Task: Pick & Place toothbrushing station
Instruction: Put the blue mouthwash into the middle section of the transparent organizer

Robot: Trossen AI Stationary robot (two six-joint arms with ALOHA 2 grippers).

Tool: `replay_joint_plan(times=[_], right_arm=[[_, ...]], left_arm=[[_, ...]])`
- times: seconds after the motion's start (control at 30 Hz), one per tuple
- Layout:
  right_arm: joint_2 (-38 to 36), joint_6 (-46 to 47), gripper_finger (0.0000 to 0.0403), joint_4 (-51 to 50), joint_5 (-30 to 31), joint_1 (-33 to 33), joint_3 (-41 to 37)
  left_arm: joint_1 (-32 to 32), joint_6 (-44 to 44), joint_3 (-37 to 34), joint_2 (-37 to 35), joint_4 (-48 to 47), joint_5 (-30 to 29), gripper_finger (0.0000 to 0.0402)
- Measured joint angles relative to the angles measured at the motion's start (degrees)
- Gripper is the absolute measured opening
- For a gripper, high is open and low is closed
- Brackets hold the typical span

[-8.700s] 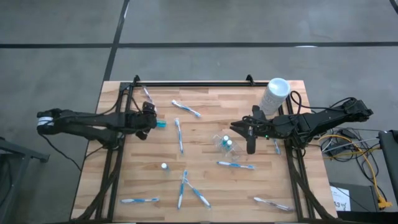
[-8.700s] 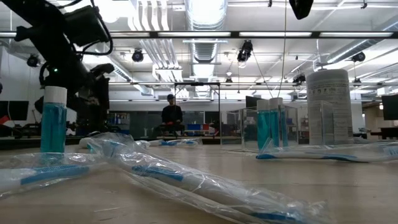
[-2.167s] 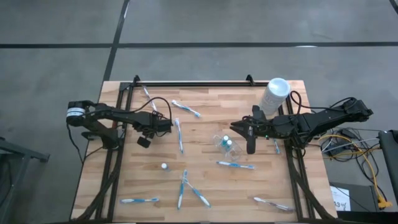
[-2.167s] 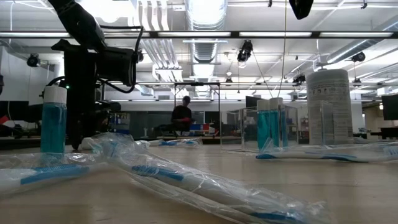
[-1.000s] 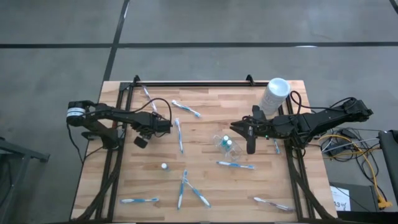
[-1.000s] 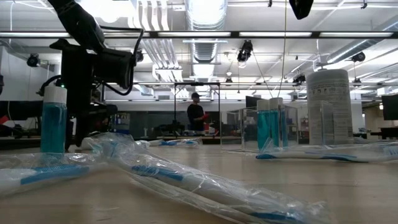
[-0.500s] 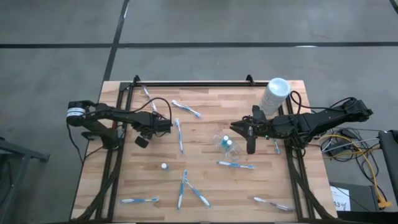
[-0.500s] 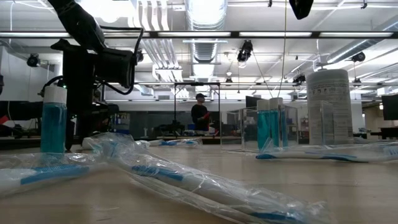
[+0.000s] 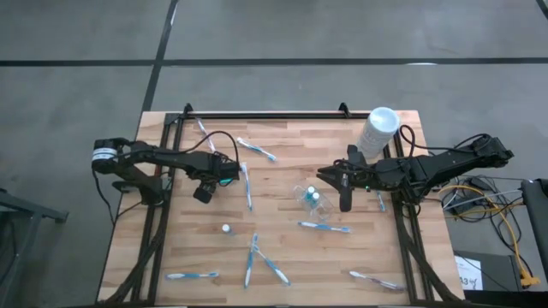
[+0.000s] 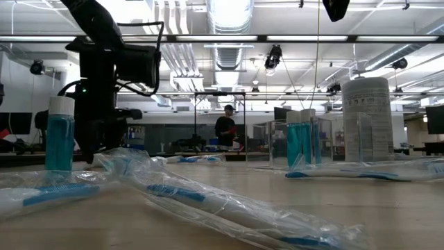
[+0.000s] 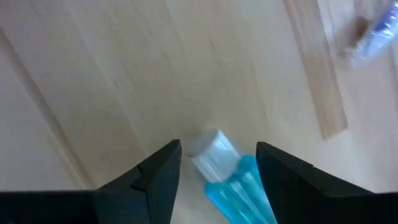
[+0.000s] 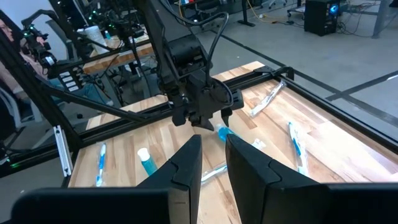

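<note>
Wooden slatted surface [image 9: 282, 257] in a large workshop, seen from above, with a person [image 10: 225, 132] standing far behind it in the low view. The left gripper [image 9: 224, 174] hangs over the left half of the surface, jaws part open around a small blue tube [image 11: 230, 175] with a white cap; in the left wrist view the tube sits between the two dark fingers [image 11: 155, 177], cap pointing away from the wrist, above bare wood. The right gripper [image 9: 344, 201] rests right of centre, jaws set narrow with a slim gap between the fingers [image 12: 186, 165], holding nothing. Just beside the right gripper lies a clear box [image 9: 310, 198] with two blue tubes standing in it. A lone tube [image 9: 226, 229] stands upright lower on the surface, left of centre. Wrapped toothbrushes are scattered about: one [image 9: 247, 186] just beside the left gripper, one [image 9: 257, 150] near the far edge, one [image 9: 324, 227] below the box, a crossed pair [image 9: 261, 261] near the front, one [image 9: 192, 275] at the front left, one [image 9: 377, 280] at the front right. A tall white cylinder [image 9: 378, 130] stands at the far right corner.
</note>
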Motion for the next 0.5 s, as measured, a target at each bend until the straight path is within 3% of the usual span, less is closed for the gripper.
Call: replay_joint_plan(times=[0.5], right_arm=[[0.0,0.0,0.0068,0.0,0.0,0.0,0.0]], left_arm=[[0.0,0.0,0.2,3.8,0.8,0.1,0.0213]])
